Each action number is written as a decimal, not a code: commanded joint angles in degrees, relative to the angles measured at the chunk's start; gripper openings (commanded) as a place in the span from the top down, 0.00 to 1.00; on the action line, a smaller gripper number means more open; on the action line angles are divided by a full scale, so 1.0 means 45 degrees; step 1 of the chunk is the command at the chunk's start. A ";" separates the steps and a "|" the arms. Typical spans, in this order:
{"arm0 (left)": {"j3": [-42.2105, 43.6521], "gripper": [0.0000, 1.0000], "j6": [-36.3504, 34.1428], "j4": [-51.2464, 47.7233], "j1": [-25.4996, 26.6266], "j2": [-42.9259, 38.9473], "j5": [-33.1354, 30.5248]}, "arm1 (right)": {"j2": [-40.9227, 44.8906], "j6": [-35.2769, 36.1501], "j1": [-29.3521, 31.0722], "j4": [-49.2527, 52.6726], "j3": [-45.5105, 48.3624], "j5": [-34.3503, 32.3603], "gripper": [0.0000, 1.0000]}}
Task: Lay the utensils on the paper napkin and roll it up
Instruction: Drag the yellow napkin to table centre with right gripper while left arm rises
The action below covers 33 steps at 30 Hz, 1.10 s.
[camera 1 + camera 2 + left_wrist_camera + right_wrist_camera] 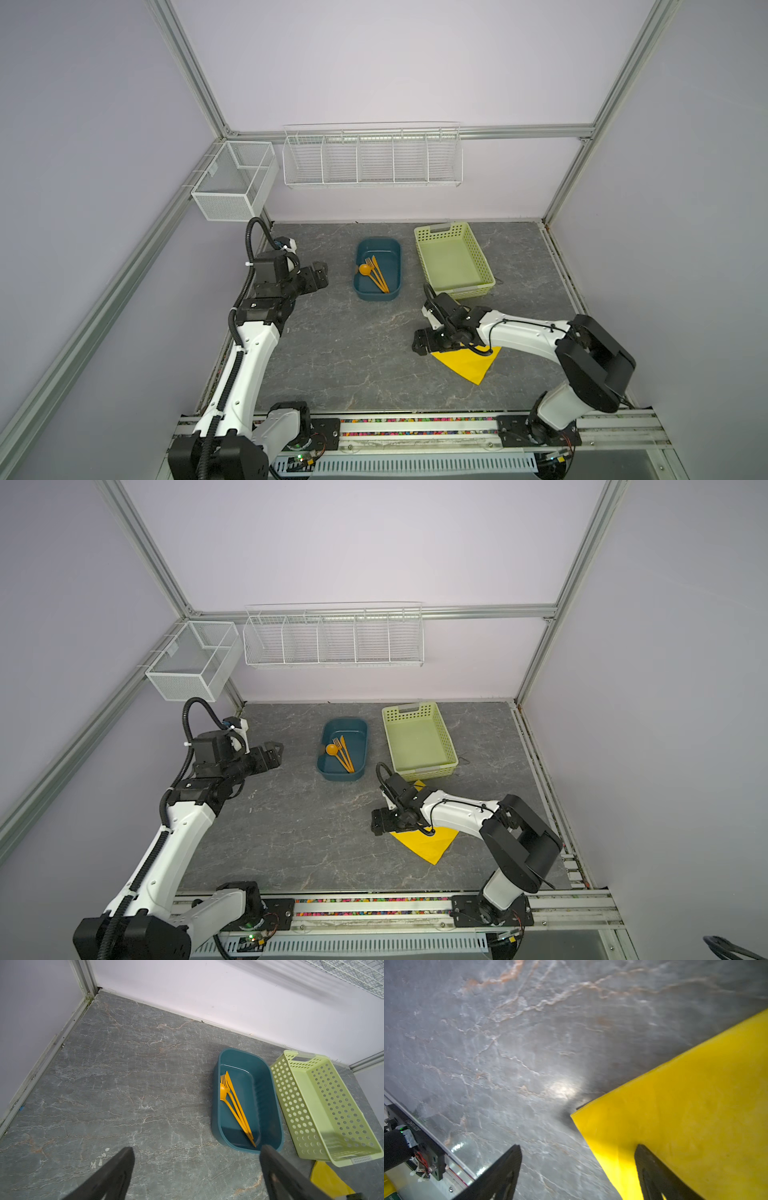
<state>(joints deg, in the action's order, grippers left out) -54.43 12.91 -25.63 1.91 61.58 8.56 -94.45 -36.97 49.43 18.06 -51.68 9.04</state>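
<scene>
Looks like this is sitting at the setup stage. Down in the lower right of both top views, the bright yellow square paper napkin is lying flat on the grey marbled tabletop, partly under the right arm. The right gripper is hovering over its left corner with fingers spread wide, holding nothing. Going up to the middle left, the left gripper is also gaping wide and empty, pointing toward the one dark teal oval plastic tub at centre. All three slim orange-yellow utensils are lying in there: one round-bowled spoon, one fork and one knife, with their handles bunched together. I'm guessing the next move is reaching into the tub and pinching those thin handles off its floor, which is looking fiddly. Further up right, one pale green perforated plastic basket is sitting empty, and two white wire racks are hanging on the back and left walls.
</scene>
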 commanded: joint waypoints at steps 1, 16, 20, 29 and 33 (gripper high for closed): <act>0.0110 0.05 -0.0212 -0.0221 -0.0042 -0.0194 -0.0224 | -0.1142 -0.1271 0.0671 -0.0020 -0.0516 0.0261 0.11; 0.0338 0.06 0.0014 0.0000 -0.0004 -0.0142 0.0264 | -0.3775 -0.3914 0.2073 -0.2619 -0.3615 0.0768 0.11; 0.0295 0.06 0.0024 -0.0045 0.0499 -0.0018 0.0127 | -0.4048 -0.3954 0.2050 -0.3307 -0.4006 0.1044 0.11; 0.0189 0.07 0.0694 -0.0321 0.2290 0.0491 0.0346 | -0.1483 -0.1975 0.1378 -0.1980 -0.3497 0.1186 0.13; 0.0479 0.11 0.1681 -0.0327 0.2402 0.0514 0.1083 | 0.0471 -0.0975 0.0660 -0.0641 -0.2132 0.0890 0.19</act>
<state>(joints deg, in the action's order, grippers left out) -53.10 16.71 -25.82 12.27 63.72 10.79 -97.56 -45.78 54.39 9.26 -64.69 14.02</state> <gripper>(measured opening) 0.893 0.812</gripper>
